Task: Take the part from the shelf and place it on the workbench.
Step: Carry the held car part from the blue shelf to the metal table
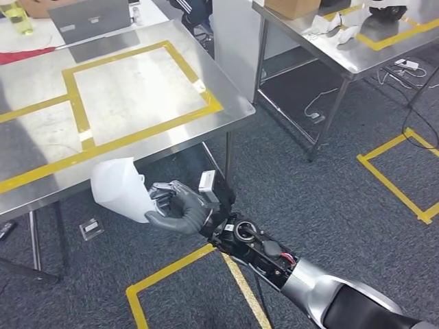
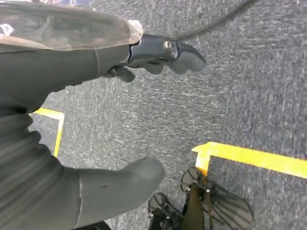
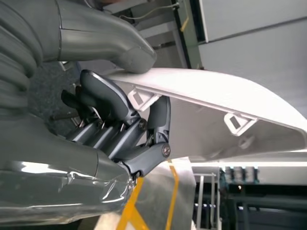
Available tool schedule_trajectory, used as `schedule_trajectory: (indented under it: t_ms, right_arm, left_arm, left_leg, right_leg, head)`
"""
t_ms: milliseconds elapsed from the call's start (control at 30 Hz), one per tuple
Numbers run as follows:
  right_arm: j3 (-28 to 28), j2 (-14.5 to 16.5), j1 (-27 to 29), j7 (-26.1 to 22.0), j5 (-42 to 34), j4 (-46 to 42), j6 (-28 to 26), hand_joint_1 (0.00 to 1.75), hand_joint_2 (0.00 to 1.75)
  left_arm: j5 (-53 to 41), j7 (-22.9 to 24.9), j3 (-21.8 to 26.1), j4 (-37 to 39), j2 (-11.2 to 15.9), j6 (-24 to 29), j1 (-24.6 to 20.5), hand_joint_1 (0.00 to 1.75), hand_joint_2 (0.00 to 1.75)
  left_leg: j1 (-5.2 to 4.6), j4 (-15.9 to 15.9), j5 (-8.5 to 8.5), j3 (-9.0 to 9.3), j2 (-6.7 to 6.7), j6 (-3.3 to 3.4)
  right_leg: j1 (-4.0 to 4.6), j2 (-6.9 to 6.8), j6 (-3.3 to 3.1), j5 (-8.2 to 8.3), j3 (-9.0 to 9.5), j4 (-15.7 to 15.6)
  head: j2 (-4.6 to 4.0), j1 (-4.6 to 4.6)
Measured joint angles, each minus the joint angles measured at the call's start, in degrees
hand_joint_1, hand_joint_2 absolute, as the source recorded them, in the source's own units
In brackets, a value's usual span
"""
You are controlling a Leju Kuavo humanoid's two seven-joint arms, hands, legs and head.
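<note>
A white moulded plastic part [image 1: 120,186] is held by my right hand [image 1: 178,208] just below and in front of the steel workbench [image 1: 129,89], near its front edge. In the right wrist view the thumb lies over the white part [image 3: 235,115] and the dark fingers [image 3: 119,129] curl under it, so the grip is firm. My left hand [image 2: 108,110] hangs over the grey carpet with thumb and fingers apart and nothing between them.
Yellow tape marks rectangles on the workbench top and on the carpet [image 1: 393,178]. A second steel table [image 1: 352,48] stands at the back right with cables beneath. A laptop [image 1: 90,17] and a bottle [image 1: 16,17] sit at the workbench's far side.
</note>
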Motion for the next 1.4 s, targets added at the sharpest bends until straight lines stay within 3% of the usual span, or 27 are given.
schedule_trajectory:
  t_ms: [100,133,233,267,300,333,400,433,567,633,733,767,800,833,900,967,1067,1133,1167,1233,1267,1300,1333,1400]
  right_arm:
    - [0.01,0.0,-0.06,0.01,0.0,-0.15,0.12,1.75,1.75]
    - [0.01,0.0,-0.17,0.01,0.01,-0.16,0.2,1.75,1.75]
    - [0.0,-0.02,-0.2,-0.01,0.01,-0.15,0.38,1.75,1.75]
    - [0.01,-0.02,-0.08,-0.01,0.01,-0.15,0.43,1.75,1.75]
    - [0.01,-0.03,0.01,-0.01,0.01,-0.14,0.48,1.75,1.75]
    - [0.02,-0.03,0.05,-0.02,0.01,-0.14,0.51,1.75,1.75]
    - [0.03,-0.06,0.03,-0.03,0.01,-0.11,0.56,1.75,1.75]
    - [0.04,-0.08,-0.06,-0.05,0.01,-0.08,0.58,1.75,1.75]
    - [0.07,-0.11,-0.29,-0.1,0.07,-0.12,0.67,1.75,1.75]
    - [0.07,-0.1,-0.44,-0.13,0.15,-0.16,0.67,1.75,1.75]
    - [0.1,-0.1,-0.59,-0.1,0.2,-0.15,0.66,1.75,1.75]
    - [0.11,-0.1,-0.59,-0.08,0.2,-0.15,0.66,1.75,1.75]
    - [0.11,-0.11,-0.59,-0.07,0.2,-0.14,0.65,1.75,1.75]
    - [0.11,-0.11,-0.59,-0.06,0.2,-0.14,0.65,1.75,1.75]
    - [0.11,-0.11,-0.63,-0.07,0.2,-0.14,0.66,1.75,1.75]
    - [0.1,-0.11,-0.72,-0.1,0.2,-0.14,0.66,1.75,1.75]
    - [0.1,-0.11,-0.82,-0.22,0.22,-0.15,0.64,1.75,1.75]
    - [0.09,-0.11,-0.97,-0.35,0.22,-0.16,0.59,1.75,1.75]
    - [0.08,-0.12,-1.04,-0.4,0.22,-0.16,0.53,1.75,1.75]
    - [0.07,-0.16,-1.1,-0.47,0.3,-0.16,0.36,1.75,1.75]
    - [0.07,-0.21,-1.09,-0.48,0.34,-0.16,0.24,1.75,1.75]
    - [0.07,-0.25,-1.08,-0.48,0.38,-0.16,0.12,1.75,1.75]
    - [0.07,-0.28,-1.09,-0.47,0.4,-0.16,0.03,1.75,1.75]
    - [0.07,-0.31,-1.27,-0.43,0.42,-0.16,-0.03,1.75,1.75]
  left_arm:
    - [0.15,0.06,0.0,0.01,-0.09,0.01,0.14,0.0,1.75]
    - [0.2,0.07,0.0,0.01,-0.13,0.02,0.13,0.0,1.75]
    - [0.31,0.07,0.01,0.0,-0.15,0.07,0.02,0.0,1.75]
    - [0.34,0.07,0.01,0.01,-0.16,0.09,0.09,0.0,1.75]
    - [0.37,0.08,0.0,0.01,-0.17,0.11,0.18,0.0,1.75]
    - [0.4,0.08,0.0,0.01,-0.2,0.13,0.26,0.0,1.75]
    - [0.46,0.09,0.01,0.01,-0.28,0.16,0.33,0.0,1.75]
    - [0.48,0.09,0.01,0.01,-0.32,0.17,0.28,0.0,1.75]
    - [0.52,0.09,0.0,0.01,-0.4,0.22,0.01,0.0,1.75]
    - [0.55,0.1,0.0,0.0,-0.4,0.26,-0.03,0.0,1.75]
    - [0.54,0.0,0.0,0.0,-0.34,0.32,-0.11,0.0,1.75]
    - [0.54,-0.05,0.0,0.0,-0.33,0.33,-0.02,0.0,1.75]
    - [0.54,-0.1,0.0,0.0,-0.32,0.33,0.08,0.0,1.75]
    - [0.54,-0.13,0.0,0.0,-0.29,0.33,0.15,0.0,1.75]
    - [0.54,-0.16,0.0,0.0,-0.21,0.36,0.19,0.0,1.75]
    - [0.5,-0.2,0.0,0.0,-0.16,0.42,0.04,0.0,1.75]
    - [0.37,-0.38,0.0,0.0,-0.22,0.45,-0.09,0.0,1.75]
    - [0.19,-0.51,0.0,0.0,-0.28,0.41,-0.06,0.0,1.75]
    - [0.08,-0.56,0.0,0.0,-0.29,0.36,-0.07,0.0,1.75]
    - [-0.06,-0.6,0.0,0.0,-0.24,0.22,-0.07,0.0,1.75]
    - [-0.09,-0.61,0.0,0.0,-0.21,0.14,-0.07,0.0,1.75]
    - [-0.09,-0.61,0.0,0.0,-0.17,0.08,-0.06,0.0,1.75]
    - [-0.1,-0.61,0.0,0.0,-0.16,0.05,-0.06,0.0,1.75]
    - [-0.09,-0.61,0.0,0.0,-0.2,0.02,-0.05,0.0,1.75]
  left_leg:
    - [0.36,-0.76,-0.4,1.94,-0.29,0.73]
    - [0.43,-0.91,-0.72,2.58,-0.37,0.97]
    - [0.43,-0.92,-1.81,3.67,-0.58,1.35]
    - [0.42,-0.88,-2.23,4.14,-0.68,1.32]
    - [0.42,-0.81,-2.69,4.68,-0.78,1.26]
    - [0.42,-0.72,-3.24,5.39,-0.9,1.16]
    - [0.43,-0.67,-4.29,6.82,-1.12,0.87]
    - [0.47,-0.71,-4.64,7.21,-1.27,0.64]
    - [0.56,-0.26,-4.93,7.05,-1.37,-0.44]
    - [0.65,3.35,-5.5,5.27,-1.04,-1.05]
    - [0.99,14.67,-8.97,-2.12,-0.59,-1.99]
    - [1.1,16.95,-9.53,-4.21,-0.53,-2.17]
    - [1.2,17.18,-8.93,-5.31,-0.48,-2.22]
    - [1.28,15.12,-6.97,-5.23,-0.4,-2.17]
    - [1.3,6.8,-1.22,-2.7,0.29,-1.9]
    - [0.93,0.72,1.16,-0.71,1.19,-1.41]
    - [0.71,-0.14,1.02,-0.41,0.92,-0.54]
    - [0.88,-0.31,0.87,-0.08,0.46,0.02]
    - [0.93,-0.4,0.79,0.1,0.28,0.29]
    - [0.81,-0.38,0.56,0.33,-0.13,0.7]
    - [0.73,-0.38,0.46,0.47,-0.39,0.82]
    - [0.67,-0.37,0.36,0.62,-0.68,0.88]
    - [0.6,-0.36,0.27,0.84,-1.03,0.88]
    - [0.48,-0.36,0.09,1.32,-1.72,0.76]
  right_leg:
    - [0.06,-0.15,0.93,-0.85,0.13,1.92]
    - [0.01,-0.18,1.2,-1.79,-1.06,4.44]
    - [-0.1,-0.21,1.74,-5.79,-7.85,15.1]
    - [-0.1,-0.21,1.79,-6.0,-9.4,16.61]
    - [-0.1,-0.22,1.75,-5.11,-10.03,16.25]
    - [-0.11,-0.22,1.66,-2.67,-9.48,13.35]
    - [-0.03,-0.03,1.47,2.44,-6.98,5.32]
    - [0.12,0.1,1.28,3.77,-5.83,1.99]
    - [0.32,0.23,-0.3,4.03,-4.29,-0.4]
    - [-0.01,-0.02,-0.68,3.93,-3.35,-0.91]
    - [-0.12,-0.53,-1.02,3.34,-2.44,-1.14]
    - [-0.12,-0.61,-1.06,3.04,-2.18,-1.13]
    - [-0.13,-0.65,-1.05,2.72,-1.84,-1.13]
    - [-0.16,-0.69,-0.99,2.36,-1.41,-1.13]
    - [-0.19,-0.88,-0.69,1.56,-0.44,-1.15]
    - [0.01,-1.06,-0.17,0.9,-0.1,-1.09]
    - [0.26,-1.48,0.71,-0.03,-0.02,-1.04]
    - [0.16,-1.42,1.26,-1.8,-0.64,1.29]
    - [0.08,-1.23,1.46,-3.44,-1.95,4.3]
    - [0.07,-0.92,1.68,-7.14,-6.27,12.81]
    - [0.07,-0.85,1.7,-8.01,-8.19,16.08]
    - [0.08,-0.81,1.66,-7.82,-9.3,17.53]
    - [0.09,-0.75,1.49,-6.29,-9.22,16.39]
    - [0.18,-0.12,0.8,-1.21,-6.18,8.33]
  head:
    - [-0.01,0.38]
    - [-0.01,0.57]
    - [-0.01,1.07]
    - [0.0,1.22]
    - [0.0,1.38]
    - [0.0,1.55]
    - [-0.01,1.72]
    - [-0.01,1.71]
    - [-0.01,1.72]
    - [0.0,1.34]
    - [0.0,0.65]
    - [0.0,0.56]
    - [0.0,0.52]
    - [0.0,0.47]
    - [-0.01,0.36]
    - [-0.01,0.04]
    - [0.0,0.11]
    - [0.0,0.47]
    - [0.0,0.72]
    - [0.0,1.3]
    - [0.0,1.5]
    - [0.0,1.66]
    - [0.0,1.82]
    - [0.0,2.17]
